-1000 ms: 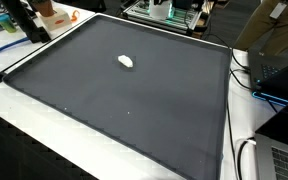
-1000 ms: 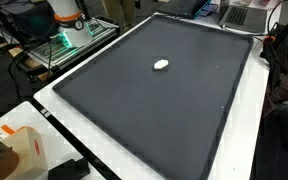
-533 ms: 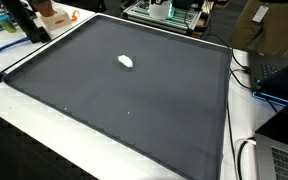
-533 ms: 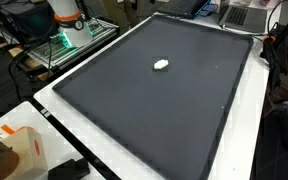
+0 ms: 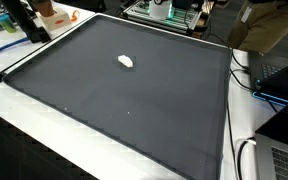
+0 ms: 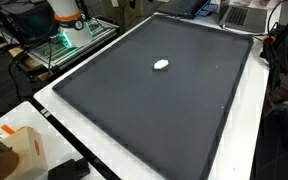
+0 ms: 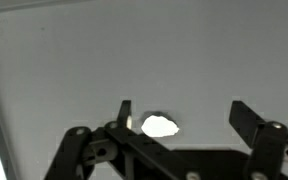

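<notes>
**White lump off-centre between spread jaws**

In the wrist view the claw point(image 7: 182, 110) hangs wide open and holds nothing. The left finger point(image 7: 125, 112) stands just beside the small white lump point(image 7: 160, 126), whose long side runs across on the dark mat point(image 7: 74, 60). The right finger point(image 7: 240, 115) is well apart. In both exterior views the lump lies toward the mat's far half.

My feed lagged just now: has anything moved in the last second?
Only the person in the background shifted a little. The small white object lies where it was on the dark mat; the claw is open, holding nothing.
</notes>
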You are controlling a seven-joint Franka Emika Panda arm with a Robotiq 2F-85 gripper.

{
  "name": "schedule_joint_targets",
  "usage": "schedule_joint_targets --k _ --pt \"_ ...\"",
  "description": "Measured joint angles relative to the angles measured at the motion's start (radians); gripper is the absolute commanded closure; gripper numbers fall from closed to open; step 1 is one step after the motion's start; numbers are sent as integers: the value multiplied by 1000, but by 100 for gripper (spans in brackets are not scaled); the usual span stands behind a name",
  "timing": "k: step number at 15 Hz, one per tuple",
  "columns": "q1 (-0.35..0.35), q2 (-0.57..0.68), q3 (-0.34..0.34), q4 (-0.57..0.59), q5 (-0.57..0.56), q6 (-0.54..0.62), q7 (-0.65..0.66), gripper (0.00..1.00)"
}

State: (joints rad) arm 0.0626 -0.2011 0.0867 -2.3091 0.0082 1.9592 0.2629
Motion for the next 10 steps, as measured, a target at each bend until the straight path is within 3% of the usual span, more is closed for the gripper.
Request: schedule_joint_targets --k 10 --pt "13 1 11 55 144 -61 -8 0"
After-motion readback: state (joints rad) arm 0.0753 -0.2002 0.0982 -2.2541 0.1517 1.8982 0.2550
